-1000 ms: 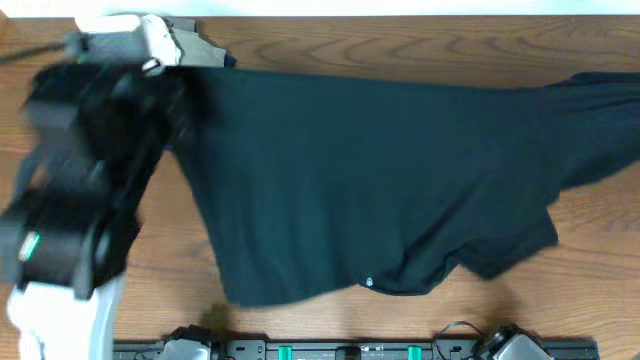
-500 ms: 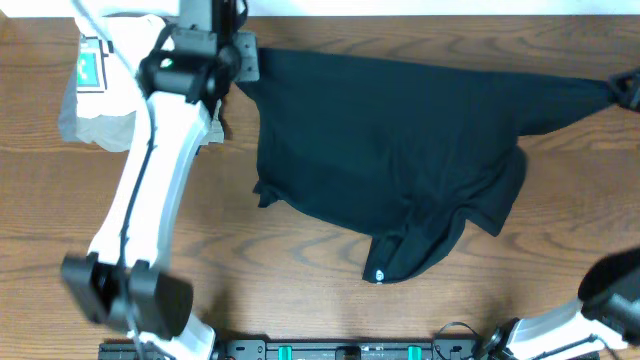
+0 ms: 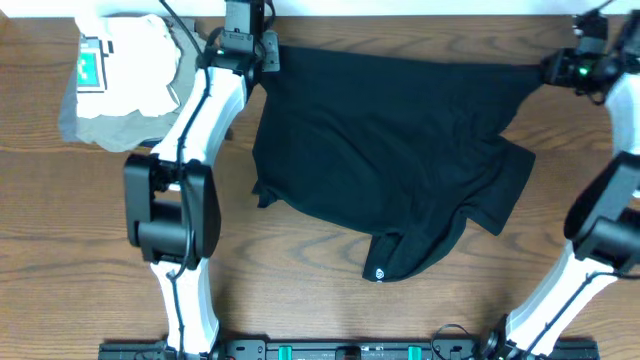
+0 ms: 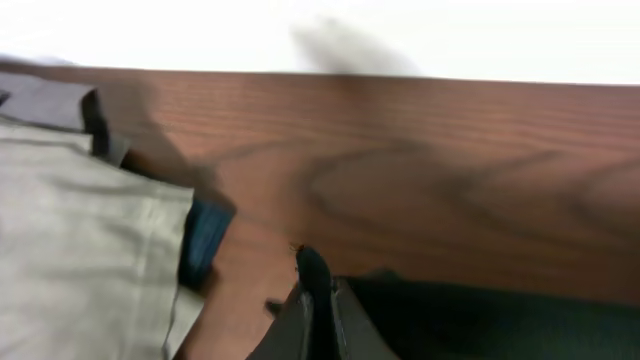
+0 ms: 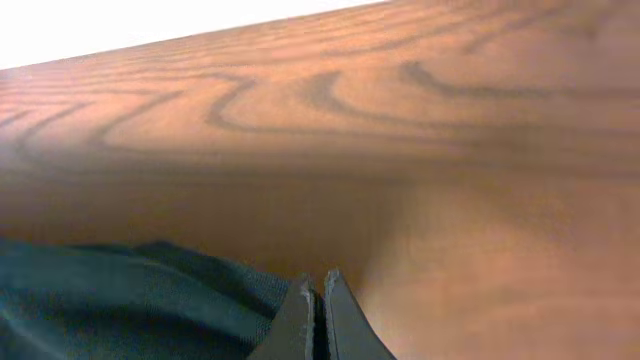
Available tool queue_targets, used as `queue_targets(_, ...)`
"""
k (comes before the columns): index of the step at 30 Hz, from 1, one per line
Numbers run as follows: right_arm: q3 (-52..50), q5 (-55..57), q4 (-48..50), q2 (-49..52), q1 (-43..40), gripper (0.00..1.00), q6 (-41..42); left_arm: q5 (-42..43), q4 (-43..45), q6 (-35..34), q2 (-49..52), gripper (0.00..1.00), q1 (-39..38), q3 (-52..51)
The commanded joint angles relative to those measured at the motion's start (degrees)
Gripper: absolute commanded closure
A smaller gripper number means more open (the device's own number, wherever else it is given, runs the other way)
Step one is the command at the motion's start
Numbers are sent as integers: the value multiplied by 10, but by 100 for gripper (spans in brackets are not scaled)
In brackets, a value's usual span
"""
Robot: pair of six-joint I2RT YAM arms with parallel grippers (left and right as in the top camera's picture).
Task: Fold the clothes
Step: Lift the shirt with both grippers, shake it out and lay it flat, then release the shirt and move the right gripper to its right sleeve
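Overhead, the black T-shirt [image 3: 390, 150] lies spread across the far half of the table [image 3: 60, 230]. Its top edge is pulled into a nearly straight line between the two arms. The left gripper [image 3: 264, 60] sits at the shirt's upper left corner and the right gripper [image 3: 552, 70] at its upper right corner, both close to the table's far edge. Below that line the cloth hangs loose and rumpled, with one flap folded toward the near side, where a small white logo [image 3: 378, 274] shows. At the far left, apart from the shirt, a cream garment [image 3: 130, 50] with a green tag [image 3: 90, 68] rests on top of a khaki-grey garment [image 3: 110, 130].

On the left wrist view, the left gripper [image 4: 320, 295] has its fingers pressed together with no visible gap, pinching the dark edge of the T-shirt [image 4: 480, 320] well above the wood. The pale garments lie off to one side [image 4: 80, 250].

On the right wrist view, the right gripper [image 5: 320, 295] is likewise closed tight, its fingers meeting on a bunched fold of the T-shirt [image 5: 130, 290] well above the table [image 5: 450, 150].
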Motion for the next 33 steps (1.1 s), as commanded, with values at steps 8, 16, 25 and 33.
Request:
queue_targets(8,4,134,213,102,74,46,96,-24,146,-5,65,51,9,2)
queue_targets(16,4,137,218,104,76,1,150,-25,122,4,39,2,12,2)
queue_targets(25,4,130,-51,-86,66,1,143,-24,-194,4,-105,2,10,2)
queue_targets(33,2,80,-355,-186,80,4,137,-24,-465,-86,-192,2,-1,2)
